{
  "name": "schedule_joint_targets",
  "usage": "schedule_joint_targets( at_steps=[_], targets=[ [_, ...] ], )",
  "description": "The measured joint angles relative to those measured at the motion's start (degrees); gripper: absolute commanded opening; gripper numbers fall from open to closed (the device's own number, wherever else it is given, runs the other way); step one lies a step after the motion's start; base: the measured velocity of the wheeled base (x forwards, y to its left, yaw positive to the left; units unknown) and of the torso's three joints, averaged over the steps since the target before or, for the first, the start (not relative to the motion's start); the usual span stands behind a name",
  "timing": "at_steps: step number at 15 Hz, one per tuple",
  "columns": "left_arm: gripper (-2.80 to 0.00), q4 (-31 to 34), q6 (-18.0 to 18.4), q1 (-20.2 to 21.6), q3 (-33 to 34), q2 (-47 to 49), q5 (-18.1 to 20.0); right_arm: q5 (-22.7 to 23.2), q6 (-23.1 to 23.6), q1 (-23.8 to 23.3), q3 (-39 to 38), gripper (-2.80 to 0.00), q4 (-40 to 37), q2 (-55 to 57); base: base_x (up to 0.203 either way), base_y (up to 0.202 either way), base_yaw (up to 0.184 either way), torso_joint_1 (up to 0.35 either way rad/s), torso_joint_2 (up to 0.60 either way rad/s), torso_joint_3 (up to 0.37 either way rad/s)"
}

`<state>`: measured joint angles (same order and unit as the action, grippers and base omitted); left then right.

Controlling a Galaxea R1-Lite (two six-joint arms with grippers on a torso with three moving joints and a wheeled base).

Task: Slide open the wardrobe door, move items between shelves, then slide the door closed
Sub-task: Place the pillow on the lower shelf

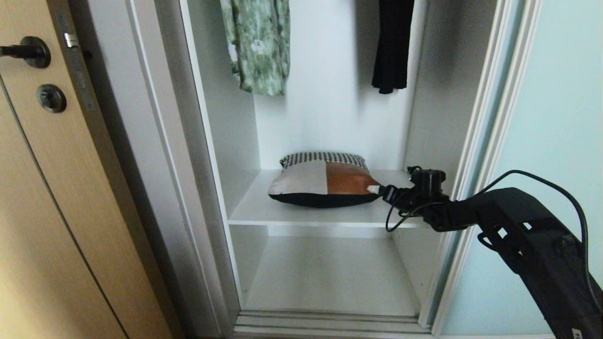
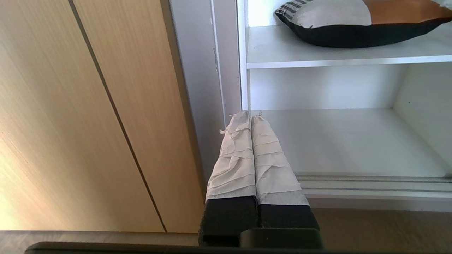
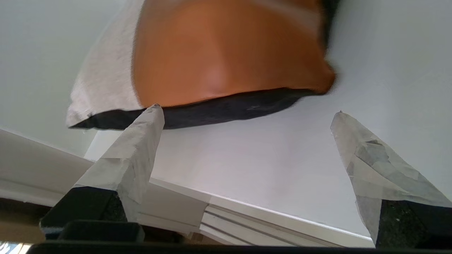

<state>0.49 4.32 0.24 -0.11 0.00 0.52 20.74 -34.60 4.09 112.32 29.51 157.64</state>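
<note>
The sliding wardrobe door [image 1: 556, 117], frosted pale blue-green glass, stands slid to the right, leaving the compartment open. The items [image 1: 325, 181], one soft black, rust-orange and white bundle, lie on the upper of two white shelves [image 1: 301, 214]. The lower shelf [image 1: 330, 278] is bare. My right gripper [image 1: 381, 192] reaches in from the right, open, level with the bundle's right corner. In the right wrist view the gripper [image 3: 247, 111] spans the bundle's [image 3: 219, 53] black front edge above the shelf [image 3: 247, 158], holding nothing. My left gripper [image 2: 250, 115] is shut and empty, parked low beside the wardrobe frame.
A tan wooden door [image 1: 56, 212] with a handle and lock stands at the left. A green floral garment [image 1: 259, 47] and a slim black garment [image 1: 393, 47] hang above the upper shelf. The door track [image 1: 330, 322] runs along the wardrobe's floor edge.
</note>
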Motion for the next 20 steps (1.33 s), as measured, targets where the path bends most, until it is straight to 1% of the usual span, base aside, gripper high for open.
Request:
schedule_joint_targets(
  at_steps=[7, 10, 15, 16, 17, 20],
  targets=[
    [-2.8, -0.18, -0.41, 0.0, 0.09, 0.0, -0.09, 0.03, 0.09, -0.01, 0.0, 0.0, 0.03, 0.02, 0.0, 0.0, 0.0, 0.0, 0.0, 0.0],
    [-2.8, -0.19, -0.44, 0.0, 0.11, 0.0, -0.11, 0.03, 0.09, 0.01, 0.0, 0.0, 0.03, 0.0, 0.098, 0.0, 0.002, 0.005, 0.0, -0.001],
    [-2.8, -0.22, -0.52, 0.0, 0.11, 0.0, -0.12, 0.09, 0.05, -0.04, 0.0, 0.0, 0.03, 0.16, 0.0, 0.0, 0.0, 0.0, 0.0, 0.0],
    [-2.8, -0.22, -0.55, 0.0, 0.11, 0.0, -0.12, 0.1, 0.07, -0.08, 0.0, -1.72, 0.11, 0.16, 0.0, 0.0, 0.0, 0.0, 0.0, 0.0],
    [-2.8, -0.22, -0.55, 0.0, 0.11, 0.0, -0.09, 0.03, 0.1, -0.15, 0.0, -2.8, 0.14, 0.23, 0.0, 0.0, 0.0, 0.0, 0.0, 0.0],
    [-2.8, -0.24, -0.55, 0.0, 0.11, 0.0, -0.12, 0.09, 1.23, -0.26, 0.0, -2.8, 0.55, 0.5, 0.0, 0.0, 0.0, 0.0, 0.0, 0.0]
  ],
)
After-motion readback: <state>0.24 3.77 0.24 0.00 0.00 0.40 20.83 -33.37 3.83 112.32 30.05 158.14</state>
